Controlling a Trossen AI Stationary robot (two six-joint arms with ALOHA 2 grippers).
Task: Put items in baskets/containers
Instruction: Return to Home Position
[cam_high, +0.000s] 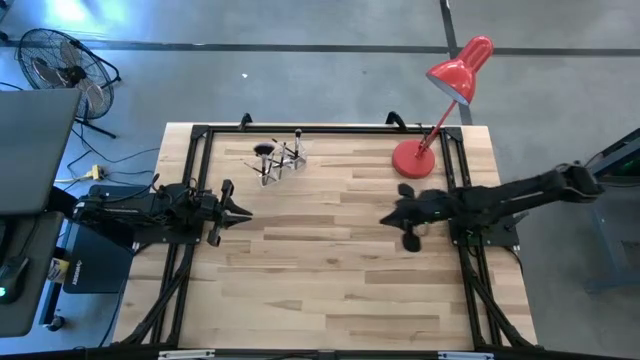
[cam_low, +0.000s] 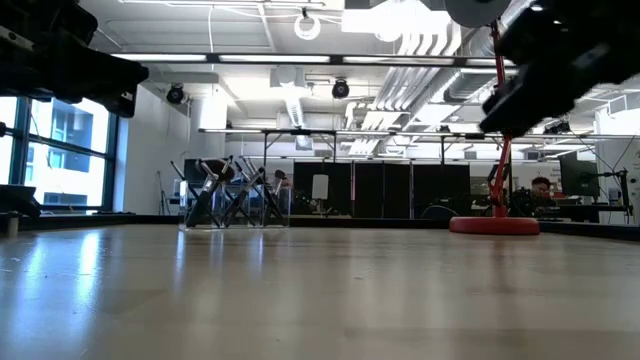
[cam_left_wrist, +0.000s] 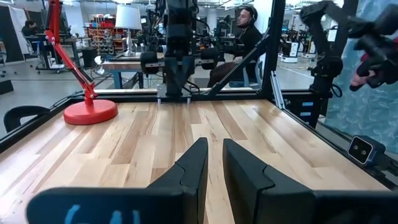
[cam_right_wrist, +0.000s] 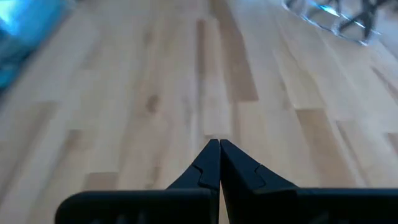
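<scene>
A small clear holder (cam_high: 282, 162) stands on the table's far left part, with several slim dark-handled brushes (cam_high: 266, 152) leaning inside it. In the low view the brushes (cam_low: 225, 190) cross each other in the holder (cam_low: 235, 212). My left gripper (cam_high: 243, 212) waits level at the left side, its fingers (cam_left_wrist: 198, 163) a little apart with nothing between them. My right gripper (cam_high: 386, 220) hangs shut and empty above the table's right part, pointing slantwise down (cam_right_wrist: 219, 144). The holder (cam_right_wrist: 336, 17) shows blurred far beyond it.
A red desk lamp has its round base (cam_high: 413, 160) at the far right and its head (cam_high: 462, 68) beyond the table edge. A black frame (cam_high: 190, 180) runs around the table. A person (cam_left_wrist: 249, 31) sits beyond the right side. Bare wood (cam_high: 320, 270) lies between the arms.
</scene>
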